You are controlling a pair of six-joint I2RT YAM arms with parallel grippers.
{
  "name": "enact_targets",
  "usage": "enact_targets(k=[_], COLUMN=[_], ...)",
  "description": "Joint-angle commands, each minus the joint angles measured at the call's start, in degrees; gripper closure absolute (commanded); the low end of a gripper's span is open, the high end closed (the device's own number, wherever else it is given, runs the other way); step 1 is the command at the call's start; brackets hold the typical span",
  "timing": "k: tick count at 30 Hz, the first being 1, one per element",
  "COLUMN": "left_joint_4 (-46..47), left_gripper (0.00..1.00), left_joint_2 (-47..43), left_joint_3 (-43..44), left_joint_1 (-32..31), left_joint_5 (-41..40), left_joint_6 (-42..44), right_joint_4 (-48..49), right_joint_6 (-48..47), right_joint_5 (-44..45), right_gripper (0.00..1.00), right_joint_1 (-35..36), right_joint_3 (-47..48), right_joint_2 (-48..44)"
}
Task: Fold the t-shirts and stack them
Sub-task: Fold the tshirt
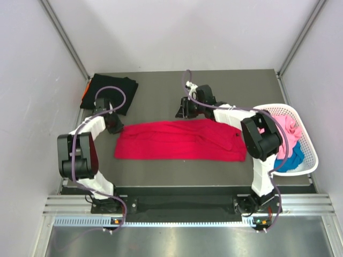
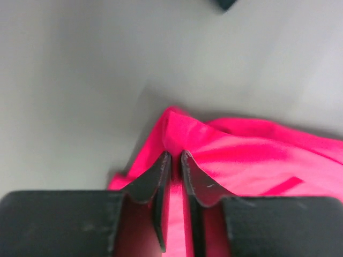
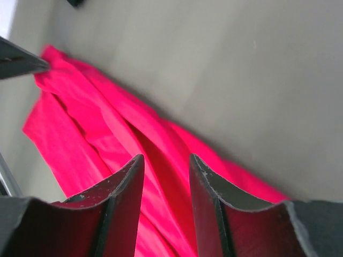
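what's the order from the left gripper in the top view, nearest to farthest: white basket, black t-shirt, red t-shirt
From the left gripper:
1. red t-shirt, centre, its left end pinched in the jaws.
2. black t-shirt, just beyond, in the far left corner.
3. white basket, far off at the right edge.

Probably a robotics lab test cell: plain pale panel walls [image 1: 187, 32] in aluminium framing [image 1: 65, 37] box in a dark bench [image 1: 161, 85], with cabled left arm [image 1: 80, 155] and right arm [image 1: 260, 139] bolted to a rail [image 1: 182, 204] at its near edge.
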Motion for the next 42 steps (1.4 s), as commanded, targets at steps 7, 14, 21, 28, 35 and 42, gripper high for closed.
enact_targets(k=[7,14,21,28,35,42], left_joint_4=[5.2,6.3,-4.3,-5.1,-27.0,-21.8], left_gripper=[0.67,0.52,0.53,0.54,0.62,0.59], left_joint_2=[-14.2,-16.3,-8.0,-5.5,4.3,8.0], left_joint_3=[-7.6,-3.4,5.5,2.3,16.5,13.5], left_joint_1=[0.1,0.3,5.7,5.7,5.6,5.3], left_joint_5=[-13.4,-11.7,-1.1,3.3,-3.1,-0.3], left_joint_6=[-6.8,-16.1,-34.5,-58.3,-58.9,-60.5], right_joint_4=[-0.1,-0.6,-2.0,-2.0,-1.9,-1.9], right_joint_6=[-3.3,-3.5,-4.6,-5.3,-6.1,-6.3], right_joint_5=[0.8,1.6,2.7,3.0,3.6,3.4], right_gripper=[0.62,0.62,0.63,0.63,0.63,0.63], right_joint_1=[0.6,0.7,0.6,0.2,-0.2,-0.4], right_joint_3=[-4.6,-6.0,-6.7,-6.6,-6.2,-6.3], right_joint_2=[-8.4,-11.1,-12.2,-11.4,-10.9,-10.1])
